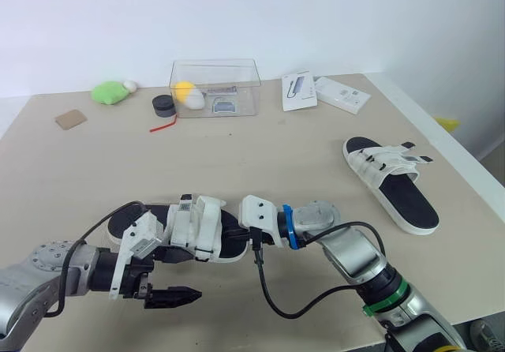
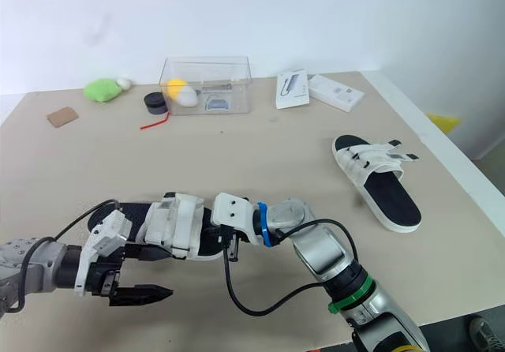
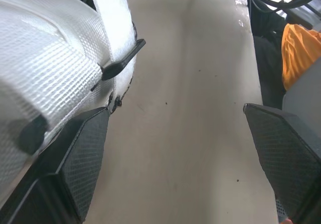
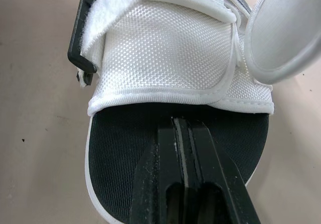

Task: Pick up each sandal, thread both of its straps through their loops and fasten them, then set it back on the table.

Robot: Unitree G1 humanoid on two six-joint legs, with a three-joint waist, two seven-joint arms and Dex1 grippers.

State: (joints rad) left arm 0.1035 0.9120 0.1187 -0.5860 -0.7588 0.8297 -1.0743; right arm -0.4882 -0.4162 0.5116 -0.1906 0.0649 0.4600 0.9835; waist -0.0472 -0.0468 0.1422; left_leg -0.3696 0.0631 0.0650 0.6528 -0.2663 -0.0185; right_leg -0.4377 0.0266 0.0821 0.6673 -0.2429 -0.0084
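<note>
Sandal (image 1: pixel 201 230) near table (image 1: pixel 260 155) front edge, left gripper (image 1: pixel 192 294) alongside, bare surface beyond.

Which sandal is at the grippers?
The near sandal, right gripper over its footbed, left gripper beside it; the other sandal lies alone far right.

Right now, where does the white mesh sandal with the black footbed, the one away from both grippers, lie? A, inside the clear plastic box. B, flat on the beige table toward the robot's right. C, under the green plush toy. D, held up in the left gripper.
B: the white mesh sandal lies flat on the beige table on the robot's right side, well apart from the clear plastic box at the back.
</note>
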